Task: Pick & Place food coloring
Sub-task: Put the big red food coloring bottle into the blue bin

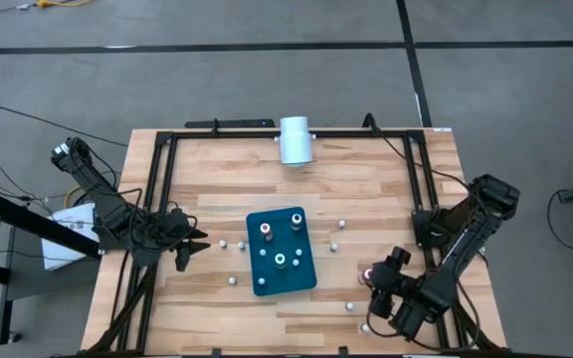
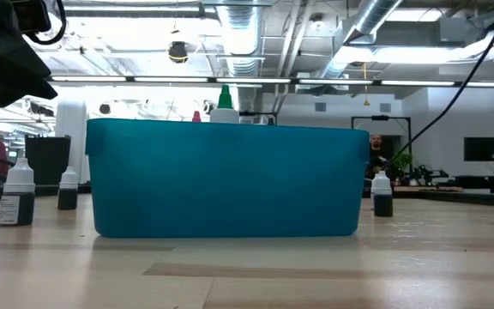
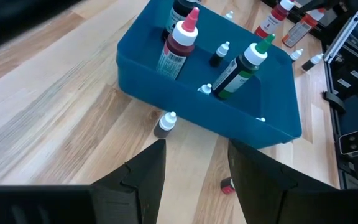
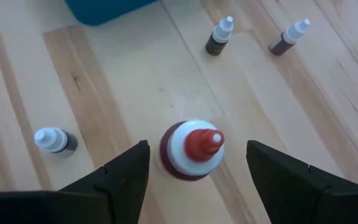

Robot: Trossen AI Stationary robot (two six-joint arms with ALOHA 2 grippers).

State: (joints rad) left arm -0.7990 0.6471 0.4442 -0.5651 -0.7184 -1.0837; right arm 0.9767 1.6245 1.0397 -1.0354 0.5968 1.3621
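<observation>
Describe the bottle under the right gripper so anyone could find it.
Start at the teal tray mid-table and go toward the right arm. Below the open right gripper stands a red-capped bottle, upright on bare wood outside the tray. It is far bigger than the tiny white-capped bottles scattered around it.

My right gripper [image 1: 374, 275] hangs just off the right side of the teal tray [image 1: 263, 281], pointing down, with my right arm folded back toward the table corner on that side. Its fingers [image 4: 114, 174] stand wide apart with nothing clamped between them. My left gripper [image 1: 185, 249] sits off the tray's left side, well apart from it, aimed toward it, its fingers [image 3: 145, 180] parted and holding nothing.
</observation>
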